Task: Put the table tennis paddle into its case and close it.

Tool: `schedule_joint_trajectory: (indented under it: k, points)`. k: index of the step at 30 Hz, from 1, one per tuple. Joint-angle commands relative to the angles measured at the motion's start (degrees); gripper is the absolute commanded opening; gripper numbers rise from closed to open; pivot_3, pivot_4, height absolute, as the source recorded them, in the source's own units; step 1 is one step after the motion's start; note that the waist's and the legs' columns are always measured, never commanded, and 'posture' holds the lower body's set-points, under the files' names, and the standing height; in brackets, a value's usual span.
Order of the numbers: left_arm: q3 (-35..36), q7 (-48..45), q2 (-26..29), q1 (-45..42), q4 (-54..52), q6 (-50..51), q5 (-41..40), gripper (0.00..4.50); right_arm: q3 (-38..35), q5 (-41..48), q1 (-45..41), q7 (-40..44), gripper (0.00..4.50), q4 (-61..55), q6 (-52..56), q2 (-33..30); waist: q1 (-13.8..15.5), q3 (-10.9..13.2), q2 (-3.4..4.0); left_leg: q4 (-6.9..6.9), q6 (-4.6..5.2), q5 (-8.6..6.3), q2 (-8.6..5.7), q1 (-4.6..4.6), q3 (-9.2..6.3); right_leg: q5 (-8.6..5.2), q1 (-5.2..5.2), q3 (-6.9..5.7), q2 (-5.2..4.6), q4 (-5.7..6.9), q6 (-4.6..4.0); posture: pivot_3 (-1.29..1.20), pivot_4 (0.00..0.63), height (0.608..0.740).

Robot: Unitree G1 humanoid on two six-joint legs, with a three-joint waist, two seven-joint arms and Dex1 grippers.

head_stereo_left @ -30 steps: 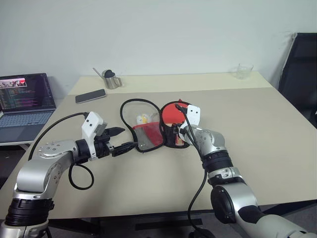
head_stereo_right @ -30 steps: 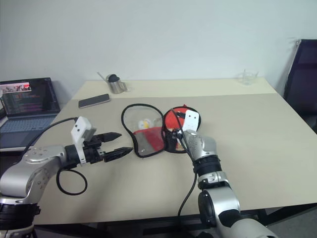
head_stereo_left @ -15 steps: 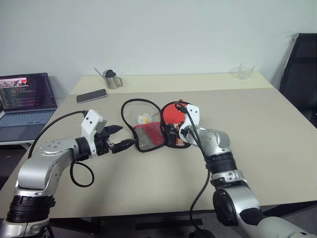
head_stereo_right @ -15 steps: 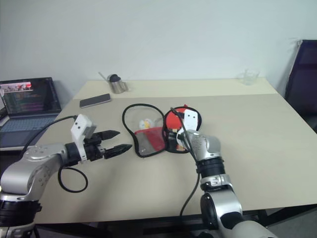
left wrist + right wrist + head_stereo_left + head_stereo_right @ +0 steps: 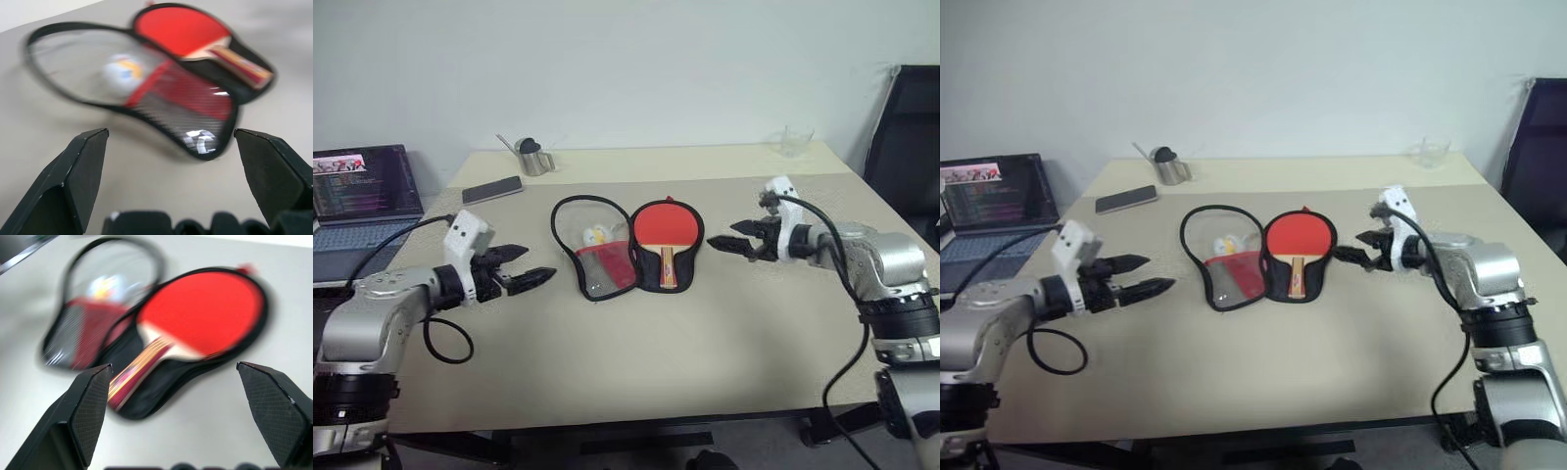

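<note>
The table [image 5: 607, 392] carries the case [image 5: 597, 250], which lies unzipped and spread flat near its middle, two halves side by side. The table tennis paddle [image 5: 666, 230] lies on the right half, red face up; its long axis runs from the far side to the near side, with the round blade toward the far edge and the handle pointing toward the robot. The left end effector [image 5: 521, 277] hangs left of the case, fingers spread wide and holding nothing. The right end effector [image 5: 736, 245] hangs right of the case, also wide open and empty. The head views show a laptop [image 5: 362, 201], a phone [image 5: 492, 189], and a metal cup [image 5: 533, 157] at the far left. The left wrist view shows a white ball [image 5: 122, 73] under the clear cover of the left half.
</note>
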Motion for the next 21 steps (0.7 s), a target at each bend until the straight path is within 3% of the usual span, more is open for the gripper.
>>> schedule_joint_trajectory:
  k: [1, 7, 10, 15, 21]
  points:
    - [0.7, 0.7, 0.4, -3.7, 6.8, 0.5, 0.9, 4.5, 0.2, 1.4, 1.4, 10.4, 4.47, -6.0, -5.4, -2.8, 0.1, 0.0, -0.05, 0.01, -0.01, 0.0, 0.0, 0.0, 0.0, 0.0, 0.0, 0.0, -0.01, 0.0, 0.0, 0.0, 0.15, 0.74]
    - [-4.1, 3.6, -2.2, -10.6, 20.8, -4.0, 7.6, 4.5, -1.8, 1.8, 3.0, 13.8, 4.47, -8.7, -6.6, -4.3, 1.1, 0.1, -0.11, 0.11, -0.16, 0.07, -0.07, 0.0, -0.06, 0.03, 0.05, -0.06, -0.11, -0.01, 0.05, 0.0, 0.15, 0.74]
    - [-7.7, 4.7, -3.6, -13.8, 25.8, -7.8, 12.4, 3.92, -3.5, 4.5, 3.2, 15.3, 4.5, -11.0, -5.2, -4.1, 1.5, 0.1, -0.13, 0.11, -0.23, 0.11, -0.11, -0.05, -0.09, 0.04, 0.03, -0.08, -0.16, -0.05, 0.06, 0.0, 0.15, 0.74]
    - [-11.4, 6.1, -8.2, -18.0, 30.2, -11.3, 16.7, 2.26, -2.6, 3.3, 2.8, 14.2, 4.5, -11.7, -6.3, -3.0, 1.7, 0.0, -0.25, 0.13, -0.26, 0.11, -0.15, -0.17, -0.16, 0.06, 0.03, -0.17, -0.23, -0.15, 0.08, 0.0, 0.15, 0.74]
    - [-12.9, 8.6, -13.1, -20.3, 28.2, -8.4, 18.4, 0.11, -2.4, 2.6, 3.2, 13.3, 4.5, -12.2, -6.7, -2.3, 1.6, 0.1, -0.25, 0.13, -0.26, 0.11, -0.17, -0.18, -0.13, 0.07, 0.02, -0.15, -0.26, -0.13, 0.09, 0.0, 0.15, 0.74]
